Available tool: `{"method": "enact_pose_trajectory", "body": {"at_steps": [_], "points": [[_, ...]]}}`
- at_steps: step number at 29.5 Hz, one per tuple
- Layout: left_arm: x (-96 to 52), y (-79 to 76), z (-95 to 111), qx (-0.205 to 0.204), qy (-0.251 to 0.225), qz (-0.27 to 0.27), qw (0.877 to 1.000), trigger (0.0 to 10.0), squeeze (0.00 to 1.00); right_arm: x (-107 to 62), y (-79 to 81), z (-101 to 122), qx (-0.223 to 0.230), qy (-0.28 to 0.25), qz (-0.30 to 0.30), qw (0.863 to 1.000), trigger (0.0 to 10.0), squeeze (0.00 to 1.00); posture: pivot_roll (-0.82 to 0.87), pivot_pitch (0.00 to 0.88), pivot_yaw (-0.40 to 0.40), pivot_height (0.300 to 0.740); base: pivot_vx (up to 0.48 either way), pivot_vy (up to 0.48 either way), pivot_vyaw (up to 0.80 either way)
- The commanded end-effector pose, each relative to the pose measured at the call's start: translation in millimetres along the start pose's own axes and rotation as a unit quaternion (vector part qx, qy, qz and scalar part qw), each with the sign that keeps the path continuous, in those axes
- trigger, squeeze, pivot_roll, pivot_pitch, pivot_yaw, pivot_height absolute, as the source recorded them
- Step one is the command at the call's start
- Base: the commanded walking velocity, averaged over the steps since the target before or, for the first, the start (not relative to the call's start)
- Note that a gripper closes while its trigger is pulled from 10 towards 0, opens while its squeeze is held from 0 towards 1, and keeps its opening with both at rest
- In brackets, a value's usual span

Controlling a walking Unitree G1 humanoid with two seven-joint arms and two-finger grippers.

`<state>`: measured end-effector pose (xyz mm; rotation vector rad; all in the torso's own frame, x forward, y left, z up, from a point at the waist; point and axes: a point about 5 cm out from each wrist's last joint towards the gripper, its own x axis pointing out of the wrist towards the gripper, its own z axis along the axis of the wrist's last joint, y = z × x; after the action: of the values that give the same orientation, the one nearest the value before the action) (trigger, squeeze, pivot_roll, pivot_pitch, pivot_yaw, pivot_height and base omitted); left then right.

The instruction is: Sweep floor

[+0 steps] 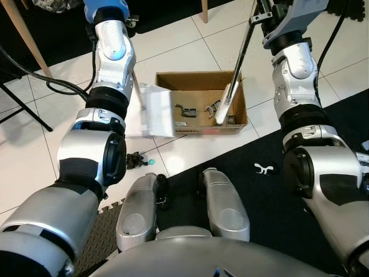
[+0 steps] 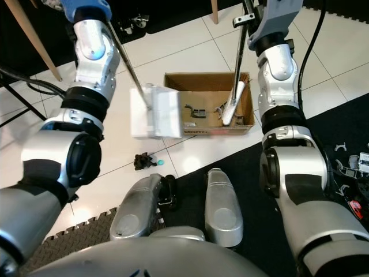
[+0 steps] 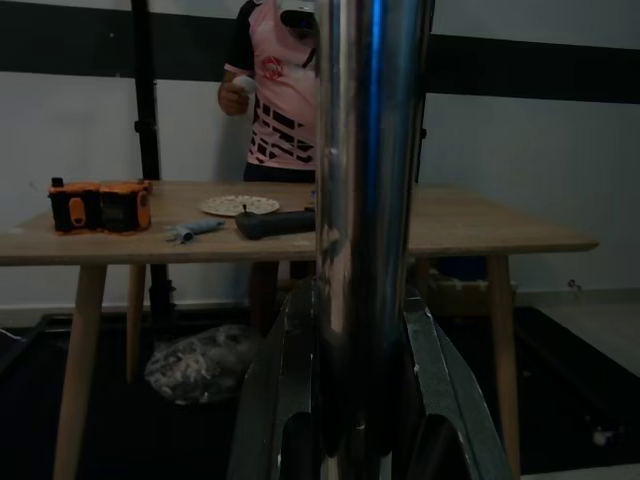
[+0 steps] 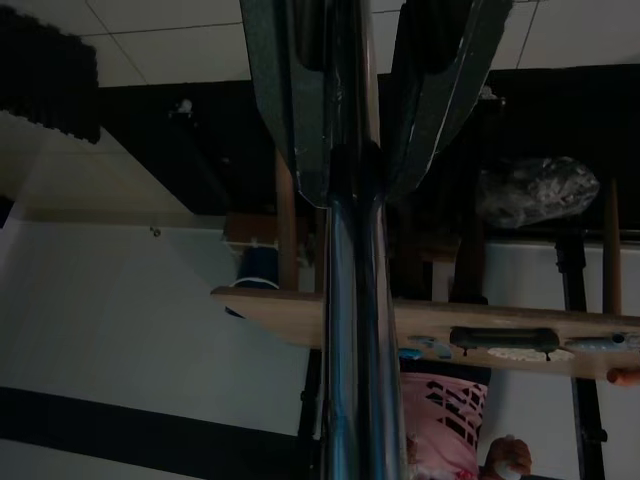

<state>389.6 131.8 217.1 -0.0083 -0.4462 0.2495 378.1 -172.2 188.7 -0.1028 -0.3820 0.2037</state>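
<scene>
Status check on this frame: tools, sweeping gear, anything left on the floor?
Left tool shut on dustpan handle. Right tool shut on broom handle, brush inside cardboard box. Small debris on tile by the feet.

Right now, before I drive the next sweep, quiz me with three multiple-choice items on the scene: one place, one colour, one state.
1. Where is the white broom head?
A. inside the brown cardboard box
B. on the black mat
C. under the table

2. Colour of the small bead beside the dark debris?
A. red
B. teal
C. yellow

3. The left gripper is:
A. open
B. shut on the metal dustpan handle
C. holding a cloth

A: head rests among box contents.
B: teal dot on tile.
B: fingers flank the pole.
</scene>
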Motion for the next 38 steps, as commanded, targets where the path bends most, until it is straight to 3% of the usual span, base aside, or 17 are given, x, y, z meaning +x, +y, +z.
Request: {"method": "enact_pose_trajectory", "body": {"at_steps": [1,2,5,8,10,12,16,19,21,23,24,26,29,31,32,33,38], "points": [[3.4,0.2,11,-0.043,-0.025,0.015,0.999,10.0,0.0,4.1,0.6,8,-0.011,-0.022,0.004,1.0,10.0,0.0,-0.07,0.101,0.013,0.74,0.0,0.0,0.0],[3.4,0.2,11,-0.043,-0.025,0.015,0.999,10.0,0.0,4.1,0.6,8,-0.011,-0.022,0.004,1.0,10.0,0.0,-0.07,0.101,0.013,0.74,0.0,0.0,0.0],[6.8,10.5,8,-0.138,0.017,0.083,0.987,10.0,0.0,3.7,0.4,7,-0.01,-0.021,0.003,1.0,10.0,0.0,-0.08,0.101,0.014,0.74,0.0,0.0,0.0],[7.7,12.6,6,-0.149,0.03,0.093,0.984,10.0,0.0,3.6,0.2,7,-0.01,-0.02,0.003,1.0,10.0,0.0,-0.08,0.099,0.013,0.74,0.0,0.0,0.0],[8.1,12.3,8,-0.125,0.017,0.084,0.988,10.0,0.0,3.5,0.2,7,-0.01,-0.02,0.003,1.0,10.0,0.0,-0.08,0.099,0.013,0.74,0.0,0.0,0.0],[7.2,5.9,9,-0.065,0.005,0.047,0.997,10.0,0.0,3.4,0.2,6,-0.01,-0.018,0.004,1.0,10.0,0.0,-0.07,0.098,0.012,0.74,0.0,0.0,0.0],[7.2,9.6,2,-0.092,0.037,0.065,0.993,10.0,0.0,3.9,0.5,7,-0.01,-0.018,0.004,1.0,10.0,0.0,-0.08,0.098,0.011,0.74,0.0,0.0,0.0],[4.6,-1.3,16,0.036,-0.056,-0.001,0.998,10.0,0.0,4.2,0.5,7,-0.01,-0.018,0.005,1.0,10.0,0.0,-0.07,0.099,0.01,0.74,0.0,0.0,0.0],[2.7,-6.4,19,0.061,-0.077,-0.024,0.995,10.0,0.0,4.0,0.3,6,-0.01,-0.017,0.005,1.0,10.0,0.0,-0.07,0.099,0.008,0.74,0.0,0.0,0.0],[2.4,-8.0,19,0.05,-0.071,-0.026,0.996,10.0,0.0,3.8,0.2,6,-0.011,-0.017,0.005,1.0,10.0,0.0,-0.07,0.099,0.008,0.74,0.0,0.0,0.0],[5.6,-2.7,13,-0.017,-0.019,0.01,1.0,10.0,0.0,3.9,0.3,6,-0.011,-0.017,0.005,1.0,10.0,0.0,-0.08,0.097,0.012,0.74,0.0,0.0,0.0],[7.1,4.3,2,-0.12,0.048,0.057,0.99,10.0,0.0,3.9,0.4,6,-0.011,-0.017,0.004,1.0,10.0,0.0,-0.08,0.096,0.011,0.74,0.0,0.0,0.0],[7.5,7.0,-1,-0.15,0.067,0.072,0.984,10.0,0.0,3.9,0.4,6,-0.011,-0.017,0.004,1.0,10.0,0.0,-0.08,0.095,0.012,0.74,0.0,0.0,0.0],[9.0,6.9,7,-0.075,0.022,0.048,0.996,10.0,0.0,3.6,0.1,6,-0.011,-0.016,0.004,1.0,10.0,0.0,-0.08,0.094,0.012,0.74,0.0,0.0,0.0],[9.0,6.9,7,-0.075,0.022,0.048,0.996,10.0,0.0,3.6,0.1,6,-0.011,-0.016,0.004,1.0,10.0,0.0,-0.08,0.094,0.012,0.74,0.0,0.0,0.0],[8.8,4.9,11,-0.028,-0.008,0.033,0.999,10.0,0.0,3.5,0.0,6,-0.011,-0.016,0.004,1.0,10.0,0.0,-0.08,0.092,0.01,0.74,0.0,0.0,0.0],[6.6,1.8,11,-0.042,-0.005,0.034,0.999,10.0,0.0,4.2,0.7,6,-0.011,-0.016,0.006,1.0,10.0,0.0,-0.08,0.089,0.009,0.74,0.0,0.0,0.0]]}}
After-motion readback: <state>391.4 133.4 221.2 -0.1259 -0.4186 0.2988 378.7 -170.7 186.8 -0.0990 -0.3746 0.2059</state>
